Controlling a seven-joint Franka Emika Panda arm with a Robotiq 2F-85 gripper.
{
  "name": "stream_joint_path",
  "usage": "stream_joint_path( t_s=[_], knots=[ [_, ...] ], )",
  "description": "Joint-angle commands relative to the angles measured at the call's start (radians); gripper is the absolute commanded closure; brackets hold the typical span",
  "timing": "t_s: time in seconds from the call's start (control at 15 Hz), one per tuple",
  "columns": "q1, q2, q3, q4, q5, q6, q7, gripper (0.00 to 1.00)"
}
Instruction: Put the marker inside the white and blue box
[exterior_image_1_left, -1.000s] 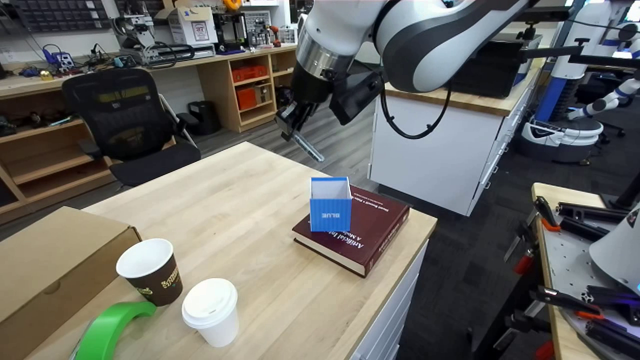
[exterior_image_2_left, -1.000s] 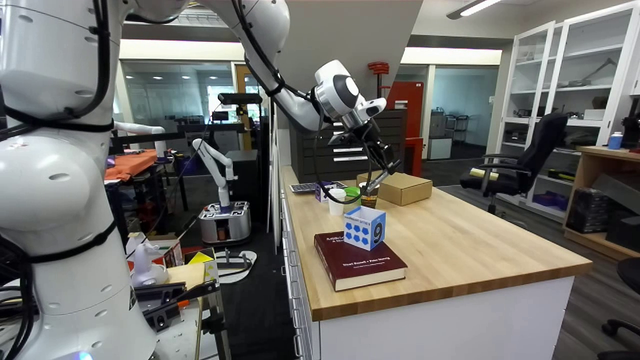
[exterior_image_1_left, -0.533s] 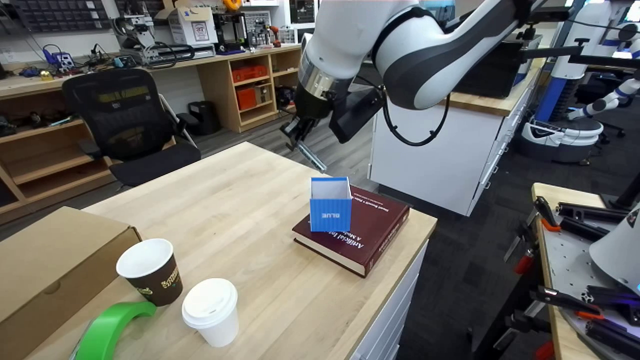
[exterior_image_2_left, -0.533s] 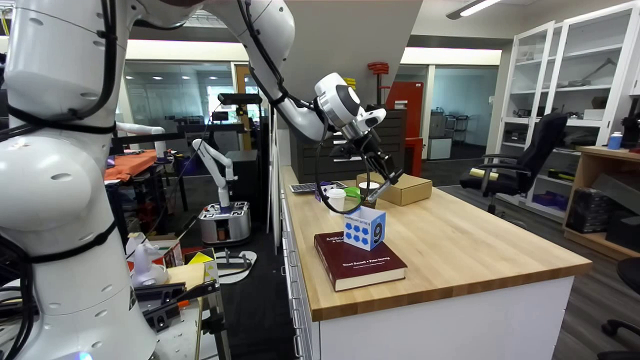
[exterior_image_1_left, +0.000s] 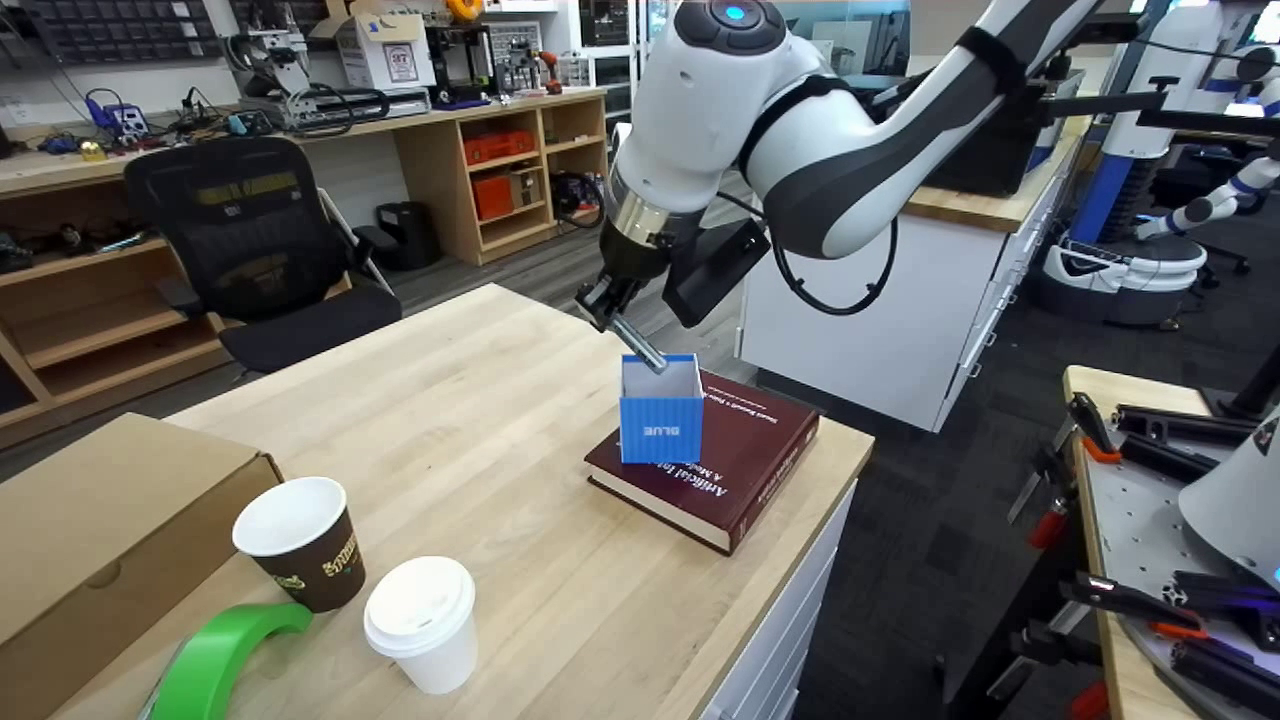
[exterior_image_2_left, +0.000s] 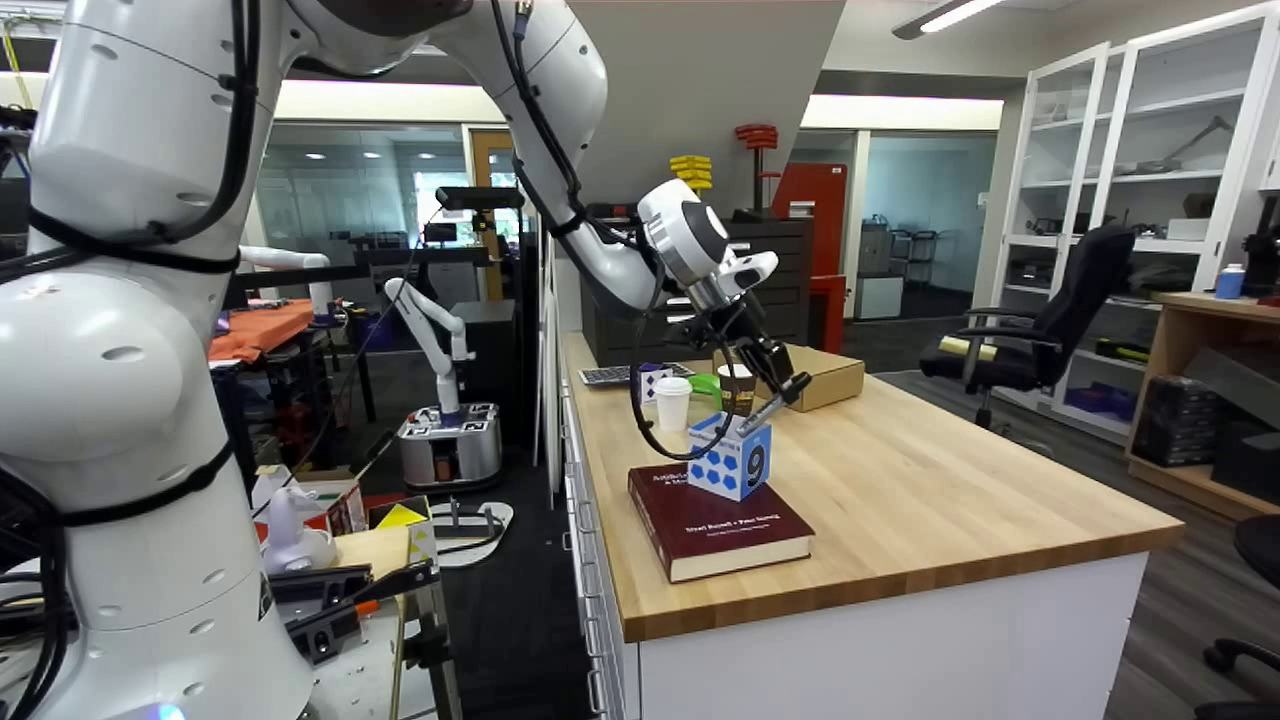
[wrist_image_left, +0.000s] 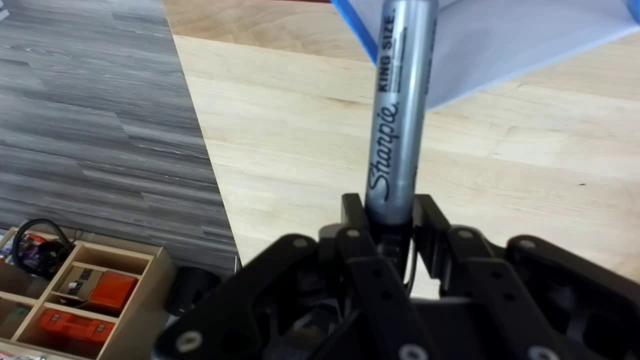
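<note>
The silver-grey marker is tilted, with its free end pointing down to the box; it shows in both exterior views (exterior_image_1_left: 640, 346) (exterior_image_2_left: 763, 412) and large in the wrist view (wrist_image_left: 400, 105). My gripper (wrist_image_left: 387, 210) is shut on its dark end; it also shows in both exterior views (exterior_image_1_left: 602, 305) (exterior_image_2_left: 795, 388). The open-topped white and blue box stands upright on the book in both exterior views (exterior_image_1_left: 661, 432) (exterior_image_2_left: 728, 462). The marker's free end overlaps the box's opening; I cannot tell if it is below the rim. The wrist view shows part of the box's white inside (wrist_image_left: 500, 45).
The maroon book (exterior_image_1_left: 750, 450) lies under the box near the table corner (exterior_image_2_left: 640, 615). A dark paper cup (exterior_image_1_left: 318, 560), a white lidded cup (exterior_image_1_left: 425, 630), a green curved object (exterior_image_1_left: 220, 655) and a brown cardboard box (exterior_image_1_left: 110, 530) stand farther along the table. A cable (exterior_image_2_left: 640, 400) hangs by the wrist.
My gripper has moved down with the marker in it. The marker's free end has gone from above the box to overlapping its opening. The box and book have not moved.
</note>
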Motion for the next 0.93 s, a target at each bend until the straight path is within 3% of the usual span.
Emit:
stream_joint_path(
  t_s=[0.0, 0.2, 0.27, 0.33, 0.8, 0.87],
  knots=[
    [0.015, -0.018, -0.019, -0.033, -0.047, 0.027, 0.074, 0.93],
    [0.008, -0.023, -0.011, -0.053, -0.036, 0.039, 0.084, 0.88],
    [0.014, -0.042, -0.007, -0.076, -0.033, 0.035, 0.096, 0.46],
    [0.013, -0.045, -0.003, -0.084, -0.026, 0.038, 0.095, 0.45],
    [0.023, -0.094, -0.002, -0.122, -0.036, 0.029, 0.114, 0.01],
    [0.020, -0.104, 0.001, -0.128, -0.029, 0.025, 0.103, 0.01]
  ],
)
